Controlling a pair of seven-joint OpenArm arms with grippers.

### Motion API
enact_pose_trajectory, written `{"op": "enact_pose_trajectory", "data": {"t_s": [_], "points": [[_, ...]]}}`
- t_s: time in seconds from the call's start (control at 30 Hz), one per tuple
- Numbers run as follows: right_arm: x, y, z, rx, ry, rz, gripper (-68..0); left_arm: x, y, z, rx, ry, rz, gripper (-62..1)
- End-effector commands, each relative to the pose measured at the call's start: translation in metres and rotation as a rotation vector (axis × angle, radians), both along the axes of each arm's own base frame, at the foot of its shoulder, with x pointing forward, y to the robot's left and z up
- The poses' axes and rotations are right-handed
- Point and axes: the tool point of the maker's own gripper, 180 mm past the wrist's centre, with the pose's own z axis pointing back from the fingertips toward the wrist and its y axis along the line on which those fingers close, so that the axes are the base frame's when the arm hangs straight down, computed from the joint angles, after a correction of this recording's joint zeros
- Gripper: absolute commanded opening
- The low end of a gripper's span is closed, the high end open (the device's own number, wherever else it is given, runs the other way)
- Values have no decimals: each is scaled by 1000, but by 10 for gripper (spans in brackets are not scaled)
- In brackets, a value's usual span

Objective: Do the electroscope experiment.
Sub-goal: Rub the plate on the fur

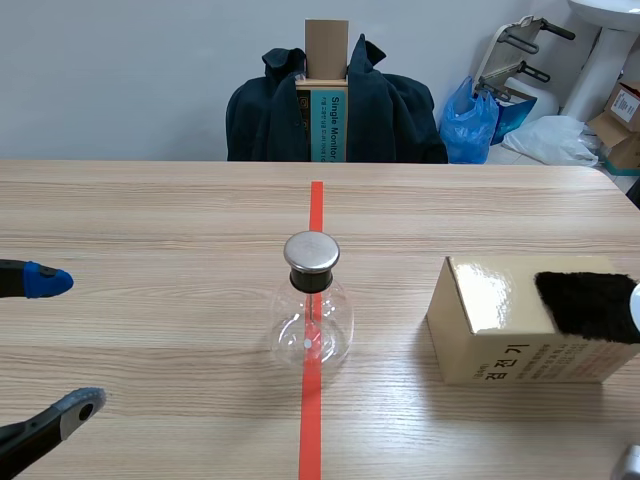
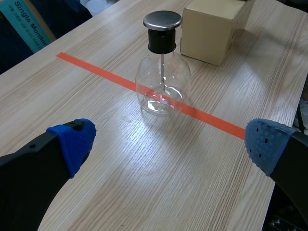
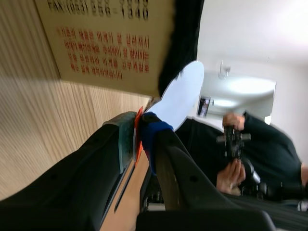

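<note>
Pale wood-grain tabletop [image 1: 150,220], and right in the middle of it stands the clear glass electroscope flask [image 1: 312,320], upright, sitting squarely on the orange-red tape line [image 1: 316,205]. It has a black stopper in the neck, a round metal cap [image 1: 311,251] on top and a thin rod hanging down inside the bulb.

The left gripper [image 1: 60,345] hovers off to its own side, well apart from the flask. Its fingers are spread wide with nothing between them, and its blue dotted pads [image 2: 74,139] frame the flask [image 2: 162,82] up ahead.

Over on the other side sits a tan cardboard box with printed lettering [image 1: 500,340], a black fur patch [image 1: 585,305] draped on top. The right gripper [image 3: 139,132] is pinched tight on a flat white rounded piece [image 3: 180,98], whose far end is up at the fur [image 3: 185,38].

Beyond the table's far edge, a dark jacket [image 1: 390,115] hangs over a chair.
</note>
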Motion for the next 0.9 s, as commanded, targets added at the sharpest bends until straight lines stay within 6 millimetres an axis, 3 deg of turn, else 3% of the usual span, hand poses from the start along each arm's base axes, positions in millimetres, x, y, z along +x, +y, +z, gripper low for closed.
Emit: {"op": "enact_pose_trajectory", "data": {"t_s": [0.0, 0.07, 0.13, 0.3, 0.5, 0.57, 0.7, 0.77, 0.87], "points": [[-4, 23, -2, 19, 22, 142, -667, 1, -4, 6, -32, -13, -1, 14], [-10, 44, -1, 51, 27, 257, -667, 1, -4, 6, -32, -13, -1, 14], [-10, 46, -1, 52, 24, 263, -667, 1, -4, 6, -32, -13, -1, 14], [0, 4, 0, -15, 9, 39, -667, 1, -4, 6, -32, -13, -1, 14], [-9, 46, 0, 45, 20, 278, -667, 1, -4, 6, -32, -13, -1, 14], [-7, 41, 0, 41, 15, 240, -667, 1, -4, 5, -31, -12, -1, 14], [1, 9, 1, -5, 4, 66, -667, 1, -4, 5, -29, -11, -1, 14], [1, 11, 1, -3, 7, 81, -667, 1, -4, 5, -29, -11, -1, 14], [-2, 33, 1, 28, 12, 196, -667, 1, -4, 5, -30, -11, -1, 14]]}}
